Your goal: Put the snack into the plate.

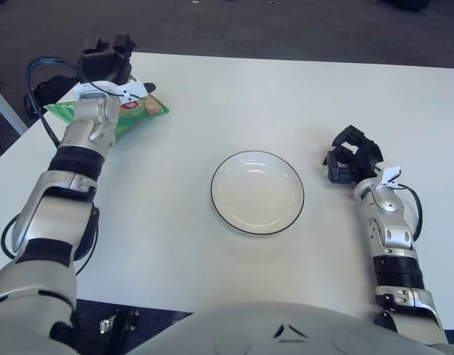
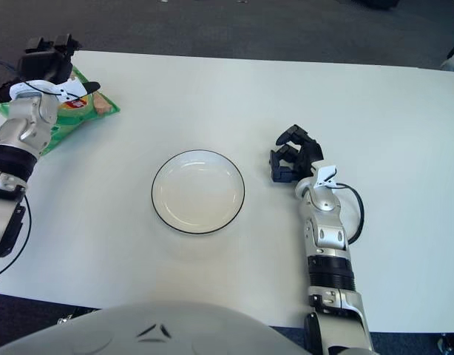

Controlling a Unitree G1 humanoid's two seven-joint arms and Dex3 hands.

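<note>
A green snack bag (image 1: 142,111) lies flat at the table's far left corner. My left hand (image 1: 107,61) reaches over it, with the wrist covering the bag's middle and the hand at the bag's far edge; I cannot tell whether it holds the bag. An empty white plate with a dark rim (image 1: 257,192) sits at the table's centre, well to the right of the bag. My right hand (image 1: 350,159) shows to the right of the plate, fingers curled and holding nothing.
The white table (image 1: 212,96) ends just behind the left hand, with dark carpet beyond. Blue and black cables (image 1: 41,74) hang off the far left corner by the left arm.
</note>
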